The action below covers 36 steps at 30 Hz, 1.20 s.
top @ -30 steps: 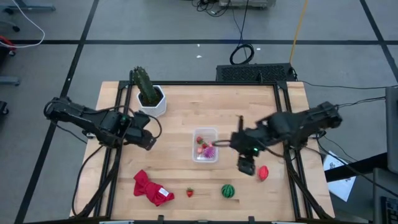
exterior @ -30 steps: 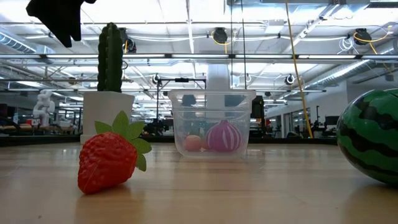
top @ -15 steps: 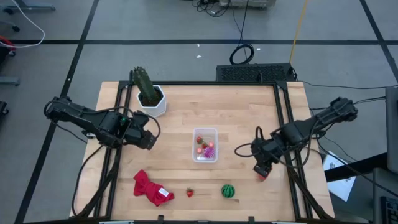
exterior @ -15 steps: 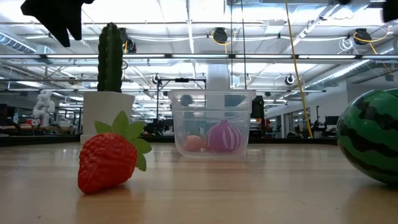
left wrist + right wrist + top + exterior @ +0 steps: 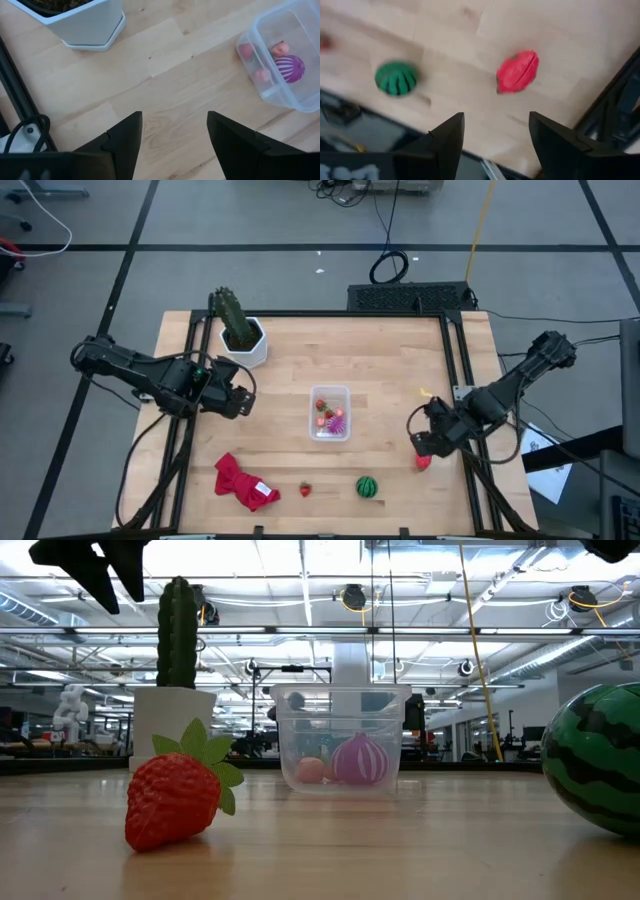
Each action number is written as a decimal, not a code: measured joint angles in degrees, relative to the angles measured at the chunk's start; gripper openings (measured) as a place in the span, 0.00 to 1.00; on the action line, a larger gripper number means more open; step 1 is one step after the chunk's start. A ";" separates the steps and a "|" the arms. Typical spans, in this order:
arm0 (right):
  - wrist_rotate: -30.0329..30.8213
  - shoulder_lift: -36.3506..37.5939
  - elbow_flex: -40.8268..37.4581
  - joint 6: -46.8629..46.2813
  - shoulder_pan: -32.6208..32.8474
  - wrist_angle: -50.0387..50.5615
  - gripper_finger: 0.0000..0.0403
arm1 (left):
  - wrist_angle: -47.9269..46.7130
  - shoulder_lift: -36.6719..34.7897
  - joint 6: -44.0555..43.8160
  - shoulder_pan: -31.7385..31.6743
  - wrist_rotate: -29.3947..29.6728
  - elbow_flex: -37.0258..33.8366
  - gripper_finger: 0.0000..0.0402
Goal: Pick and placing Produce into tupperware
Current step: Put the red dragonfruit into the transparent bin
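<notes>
Right wrist view shows my right gripper (image 5: 496, 140) open and empty above the red piece (image 5: 517, 71), far from the tupperware (image 5: 330, 413). I should center both fingers around it, then descend slowly. My left gripper (image 5: 174, 131) waits open beside the tupperware.

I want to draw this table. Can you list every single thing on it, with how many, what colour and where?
tupperware: one, clear, middle of the table.
Produce inside it: one purple striped ball, small red pieces.
strawberry: one, red, front edge.
watermelon ball: one, green striped, front edge, right of the strawberry.
red piece: one, on the table's right side, under the right gripper.
cloth: one, red, front left.
cactus: one, green, in a white pot, back left.
left gripper: open, empty, left of the tub.
right gripper: open, empty, above the red piece.
</notes>
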<state>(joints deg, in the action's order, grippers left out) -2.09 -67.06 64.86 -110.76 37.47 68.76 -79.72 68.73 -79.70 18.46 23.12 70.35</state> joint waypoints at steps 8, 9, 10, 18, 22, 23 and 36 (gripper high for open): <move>1.77 -6.56 -0.02 -19.16 5.02 0.06 0.53 | -0.02 0.00 2.75 0.01 0.91 0.00 0.57; 0.10 -7.63 -0.02 -20.92 5.40 0.04 0.53 | -0.02 0.00 3.24 0.04 0.91 0.00 0.57; -1.63 -8.62 -0.02 -22.55 5.65 -0.05 0.53 | -0.02 0.00 3.74 0.07 0.89 0.00 0.57; -5.70 -14.75 -0.02 -26.96 4.58 -6.65 0.53 | 0.35 0.00 7.10 0.48 0.86 0.00 0.57; -5.62 -17.22 -0.02 -27.02 3.19 -6.71 0.53 | 0.35 0.00 8.87 0.48 0.91 0.00 0.57; -5.50 -17.62 -0.02 -26.99 2.85 -6.48 0.53 | 0.35 0.00 9.21 0.48 0.89 0.00 0.57; -0.71 -17.04 -0.02 -22.69 1.99 -7.39 0.53 | 0.35 0.00 11.16 0.48 0.92 -0.01 0.57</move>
<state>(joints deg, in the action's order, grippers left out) -2.80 -84.09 64.84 -133.45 39.46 61.37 -79.37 68.73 -68.54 18.94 24.04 70.34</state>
